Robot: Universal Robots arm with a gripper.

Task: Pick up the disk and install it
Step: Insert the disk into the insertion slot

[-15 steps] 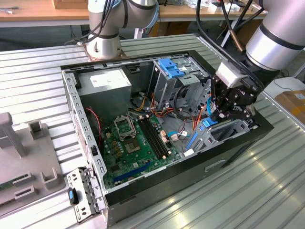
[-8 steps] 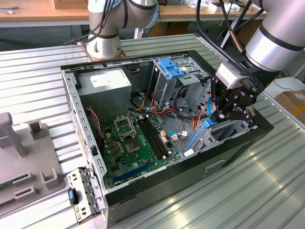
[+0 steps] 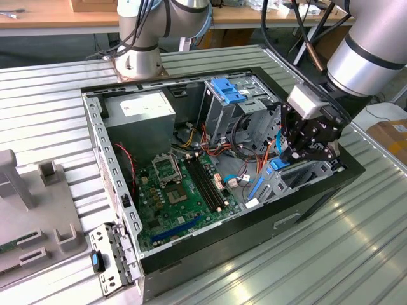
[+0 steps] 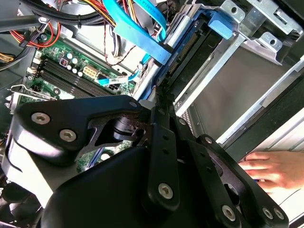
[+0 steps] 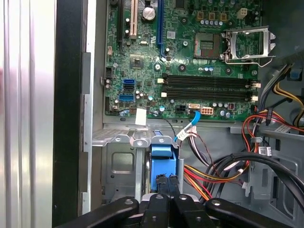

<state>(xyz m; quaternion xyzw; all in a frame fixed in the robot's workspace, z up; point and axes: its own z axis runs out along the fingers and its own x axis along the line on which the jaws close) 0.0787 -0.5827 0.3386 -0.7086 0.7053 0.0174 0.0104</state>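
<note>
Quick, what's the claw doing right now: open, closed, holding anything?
Claw: closed, holding nothing, beside the flat dark disk with blue plastic rails, at the grey metal bay.

Gripper (image 4: 157, 97) shut, empty, beside disk (image 4: 189, 48) (hand (image 4: 273, 168) nearby)

worktop (image 3: 331, 254): ribbed metal, glossy. pincer (image 3: 294, 155): matt black. disk (image 5: 164, 154) rails: smooth blue plastic. bay cage (image 5: 118, 164): bare grey metal.

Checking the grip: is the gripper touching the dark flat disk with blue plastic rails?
Not gripping it: first wrist view shows the gripper shut and empty beside the disk.
</note>
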